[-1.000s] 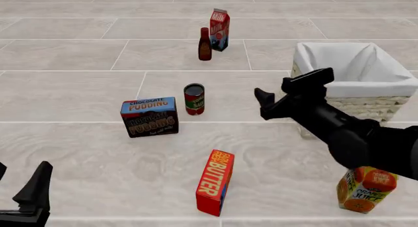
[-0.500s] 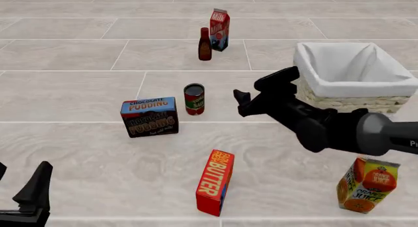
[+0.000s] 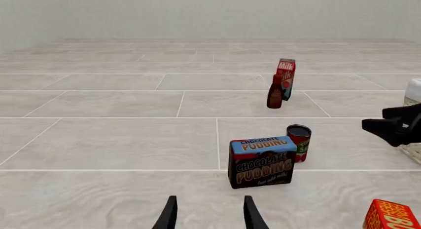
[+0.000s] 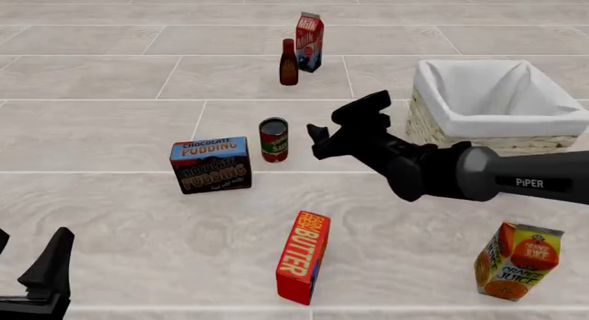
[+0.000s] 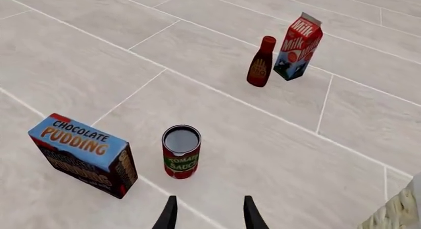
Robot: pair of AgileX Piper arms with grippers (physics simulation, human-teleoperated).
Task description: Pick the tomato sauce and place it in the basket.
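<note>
The tomato sauce [image 4: 273, 139] is a small red-labelled can with a dark top, upright on the tiled floor beside the pudding box. In the right wrist view the tomato sauce [image 5: 181, 151] stands just ahead of the open right gripper [image 5: 209, 209], slightly off to one side. From the front, my right gripper [image 4: 338, 121] hangs open a short way right of the can, between it and the basket [image 4: 487, 123]. The left gripper [image 4: 30, 245] waits open at the near left corner. The left wrist view shows the can [image 3: 299, 142] behind the pudding box.
A chocolate pudding box [image 4: 211, 164] stands left of the can. A dark red bottle [image 4: 289, 62] and a milk carton [image 4: 310, 41] stand farther back. A butter box [image 4: 303, 256] lies near the front, and an orange juice carton [image 4: 517, 261] at the front right.
The right arm has swung left, away from the basket's front and toward the tomato sauce, staying open. The left gripper has not moved.
</note>
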